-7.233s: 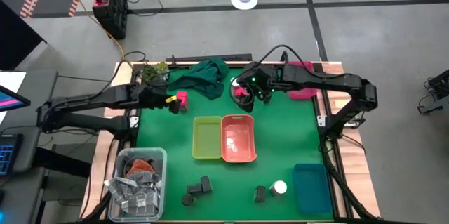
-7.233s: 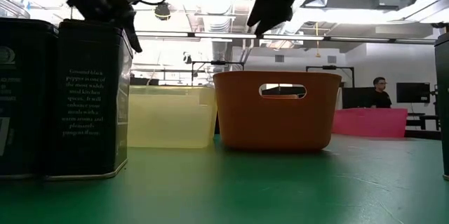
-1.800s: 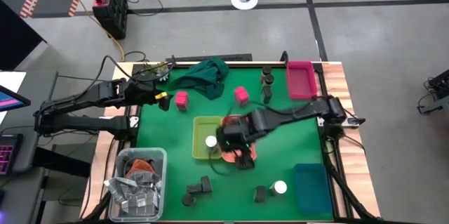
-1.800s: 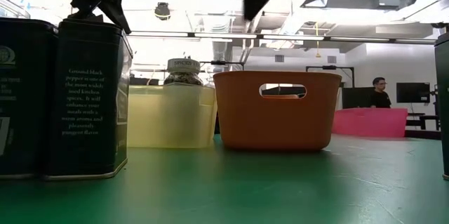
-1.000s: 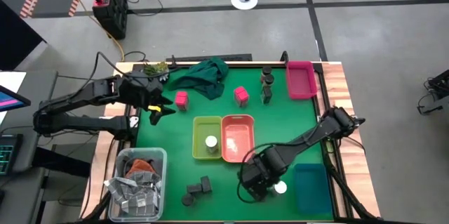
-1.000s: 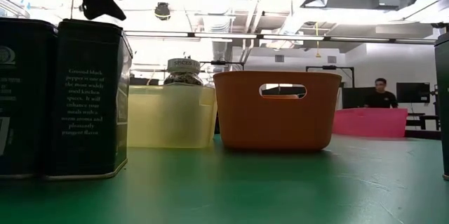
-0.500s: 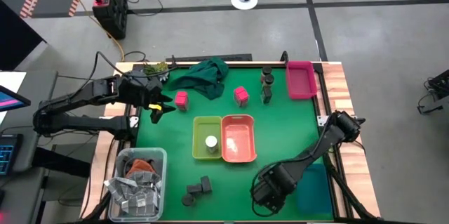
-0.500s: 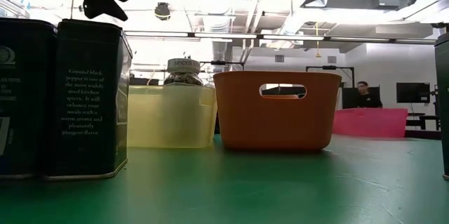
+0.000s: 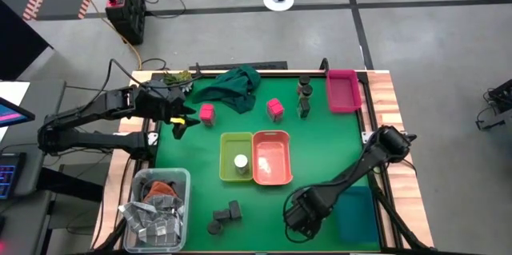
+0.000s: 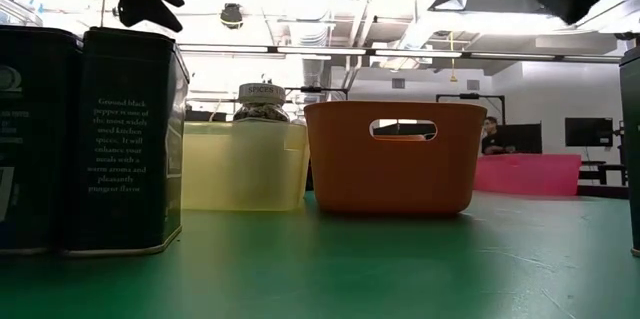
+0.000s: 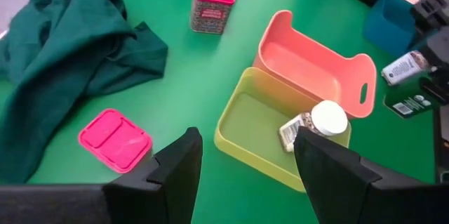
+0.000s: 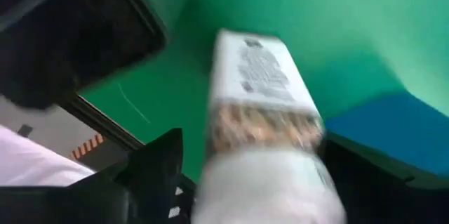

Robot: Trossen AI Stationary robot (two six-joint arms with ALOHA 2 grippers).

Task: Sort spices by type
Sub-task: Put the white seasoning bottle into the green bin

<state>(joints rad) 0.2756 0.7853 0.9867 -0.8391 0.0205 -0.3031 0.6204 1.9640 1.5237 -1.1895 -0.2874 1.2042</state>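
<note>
My right gripper (image 9: 300, 217) is at the table's near edge, over a white-topped jar (image 12: 263, 122) that stands between its fingers, cap toward the wrist. A dark grey pack (image 11: 410, 104) stands just beside it. My left gripper (image 9: 182, 121) hovers open at the far left, close to a flat pink pack (image 11: 114, 140). A second pink pack (image 9: 275, 109) and two dark round jars (image 9: 304, 95) stand at the far side. Another white-topped jar (image 11: 319, 122) stands in the yellow bin (image 9: 225, 159). More dark packs (image 9: 230, 211) stand on the near side. My right gripper has the white-topped jar's body (image 12: 235, 129) between its two fingers, coming from above with the cap nearest the wrist. The view is blurred, so I cannot tell whether the jar's base is off the table.
An orange bin (image 9: 272, 137) sits next to the yellow one. A blue bin (image 9: 358, 217) is at the near right, a pink tray (image 9: 342, 91) at the far right. A green cloth (image 9: 232, 85) lies at the far side, a clear box of silvery packets (image 9: 156, 207) near left.
My right gripper has moved from beside the orange bin toward the near edge and come down over the white-topped jar, which is now covered from above. It has just entered the low view at the top right, blurred.
</note>
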